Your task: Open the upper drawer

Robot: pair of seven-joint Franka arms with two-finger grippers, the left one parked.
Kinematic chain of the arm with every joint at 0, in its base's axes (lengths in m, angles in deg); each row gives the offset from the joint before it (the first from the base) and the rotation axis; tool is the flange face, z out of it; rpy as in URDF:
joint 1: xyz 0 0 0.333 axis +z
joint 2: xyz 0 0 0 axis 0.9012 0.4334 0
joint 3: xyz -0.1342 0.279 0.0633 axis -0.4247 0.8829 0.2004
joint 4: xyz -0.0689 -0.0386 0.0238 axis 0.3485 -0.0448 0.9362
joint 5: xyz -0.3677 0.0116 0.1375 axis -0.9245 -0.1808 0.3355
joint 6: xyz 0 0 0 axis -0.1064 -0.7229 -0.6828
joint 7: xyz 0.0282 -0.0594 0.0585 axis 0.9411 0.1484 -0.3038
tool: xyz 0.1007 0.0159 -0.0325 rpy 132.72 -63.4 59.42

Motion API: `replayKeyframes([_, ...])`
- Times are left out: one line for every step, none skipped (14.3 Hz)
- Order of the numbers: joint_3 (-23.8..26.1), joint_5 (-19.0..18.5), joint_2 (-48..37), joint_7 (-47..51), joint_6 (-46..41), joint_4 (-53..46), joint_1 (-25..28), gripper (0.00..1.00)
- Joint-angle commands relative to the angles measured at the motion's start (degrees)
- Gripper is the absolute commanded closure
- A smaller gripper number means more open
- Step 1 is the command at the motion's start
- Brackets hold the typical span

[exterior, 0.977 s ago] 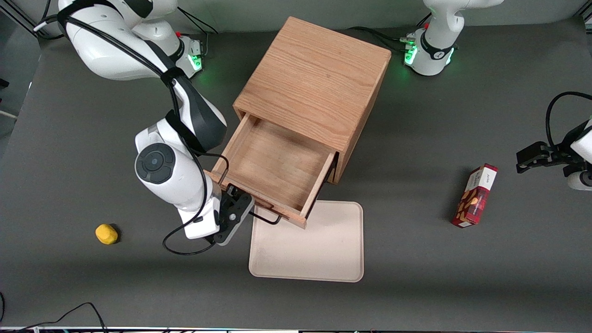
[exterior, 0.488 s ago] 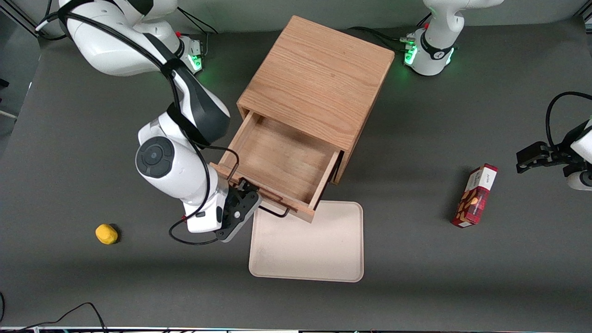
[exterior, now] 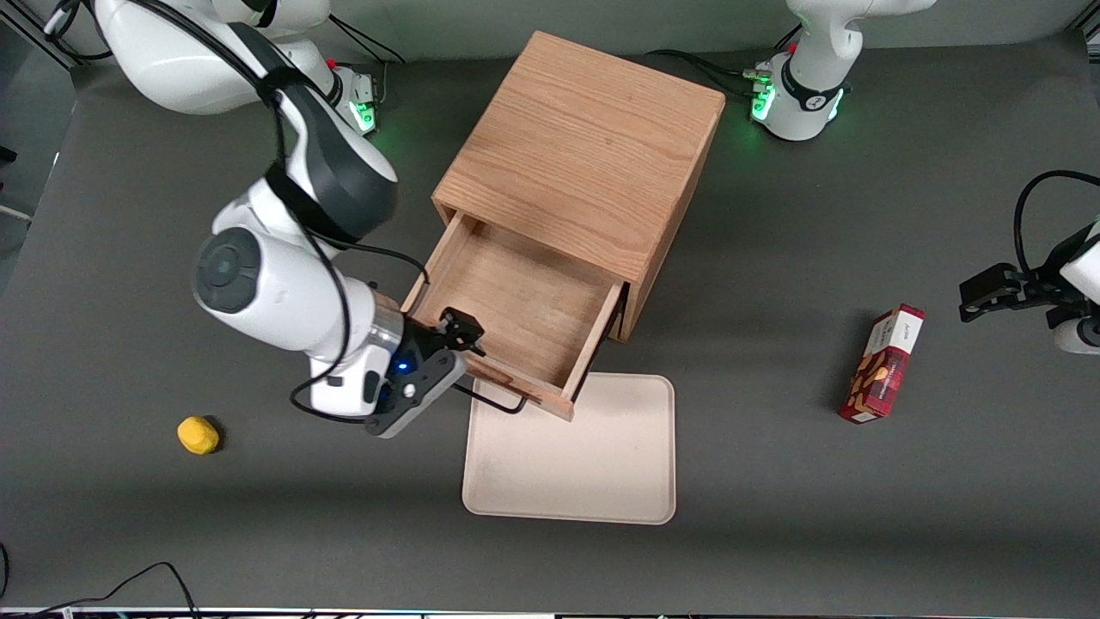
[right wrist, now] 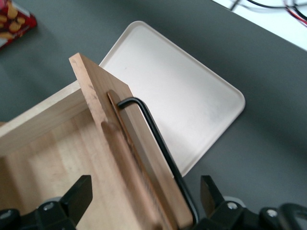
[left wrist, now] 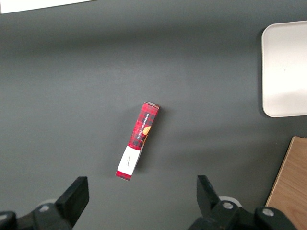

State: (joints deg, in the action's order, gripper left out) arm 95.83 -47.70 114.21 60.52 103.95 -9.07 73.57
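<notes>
The light oak cabinet point(exterior: 576, 146) stands mid-table with its upper drawer point(exterior: 516, 301) pulled well out, showing a bare wood floor. The drawer's thin black wire handle point(exterior: 498, 402) juts from its front over the tray's edge. My right gripper point(exterior: 454, 352) hovers just above the drawer's front board at the working arm's end of it, open, holding nothing. In the right wrist view the gripper point(right wrist: 144, 196) straddles the drawer front point(right wrist: 120, 139) and the handle point(right wrist: 158, 139) with its fingers wide apart. The lower drawer is hidden under the open one.
A cream tray point(exterior: 571, 451) lies in front of the cabinet, also in the right wrist view point(right wrist: 177, 91). A yellow lump point(exterior: 198, 434) sits toward the working arm's end. A red snack box point(exterior: 885, 363) lies toward the parked arm's end, also in the left wrist view point(left wrist: 138, 140).
My gripper has risen above the drawer's front board. The cabinet shifted briefly and has settled back, drawer still open.
</notes>
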Motion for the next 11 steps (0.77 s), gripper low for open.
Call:
replayKeyframes([-0.90, 1.03, -6.39, 11.03, -5.98, 1.22, -0.64, 0.00])
replayKeyframes([-0.90, 0.86, -8.07, 15.17, -7.56, 2.01, -2.04, 0.00])
replayKeyframes([-0.90, 0.25, -9.74, 18.00, -8.53, 2.71, -3.10, 0.00])
replayKeyframes([-0.90, -2.02, -11.67, 20.03, -9.76, 3.68, -4.06, 0.00])
replayKeyframes([-0.90, -5.18, -13.17, 22.48, -11.34, 4.29, -4.51, 0.00])
replayKeyframes([-0.90, -6.43, -14.14, 25.99, -13.27, 4.21, -5.56, 0.00])
replayKeyframes([-0.90, -6.44, -14.50, 27.33, -14.33, 3.69, -7.74, 0.00])
replayKeyframes([-0.90, -6.70, -15.54, 27.43, -14.87, 3.60, -10.11, 0.00])
replayKeyframes([-0.90, -6.88, -16.77, 28.21, -16.09, 3.68, -13.18, 0.00])
replayKeyframes([-0.90, -7.05, -16.78, 28.13, -16.54, 3.95, -16.26, 0.00])
replayKeyframes([-0.90, -7.14, -16.52, 27.87, -16.89, 4.30, -19.77, 0.00])
